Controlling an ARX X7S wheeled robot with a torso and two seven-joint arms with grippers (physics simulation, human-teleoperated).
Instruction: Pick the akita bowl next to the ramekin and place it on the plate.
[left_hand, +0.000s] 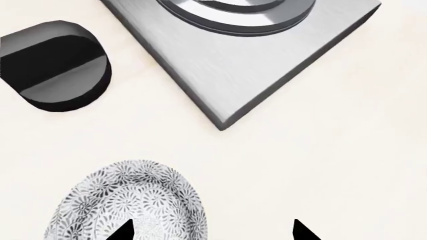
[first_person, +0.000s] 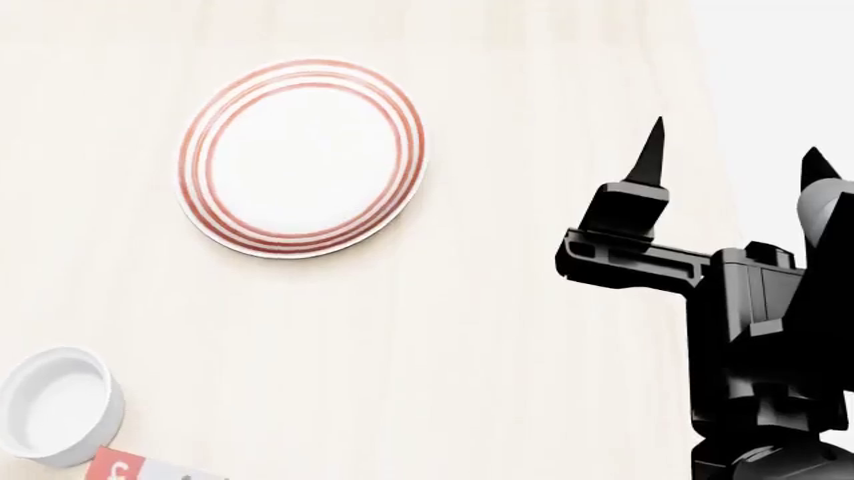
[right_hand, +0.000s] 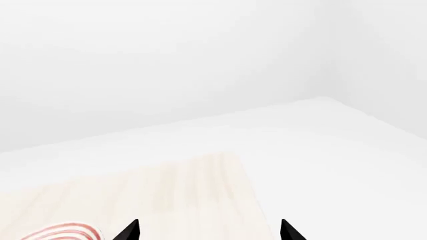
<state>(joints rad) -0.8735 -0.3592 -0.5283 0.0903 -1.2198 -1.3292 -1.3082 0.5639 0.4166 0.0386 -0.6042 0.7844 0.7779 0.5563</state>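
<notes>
A grey-and-white speckled akita bowl (left_hand: 137, 197) stands on the pale table below my left gripper (left_hand: 213, 232). That gripper is open; one fingertip (left_hand: 125, 233) shows over the bowl's inside and the other over bare table. The left wrist view does not show whether this is the bowl next to the ramekin. In the head view the white ramekin (first_person: 54, 405) sits at the near left and the red-ringed plate (first_person: 304, 155) lies further back. My right gripper (first_person: 734, 155) is open and empty, to the right of the plate. The plate's rim (right_hand: 63, 232) shows in the right wrist view, beside the right gripper (right_hand: 208, 231).
A brushed-metal square base (left_hand: 240, 65) with a round grey part on it stands close beyond the bowl. A black cylindrical object (left_hand: 57, 65) lies beside it. A red-and-white box (first_person: 127, 467) shows next to the ramekin. The table's right edge (first_person: 714, 120) runs past the right gripper.
</notes>
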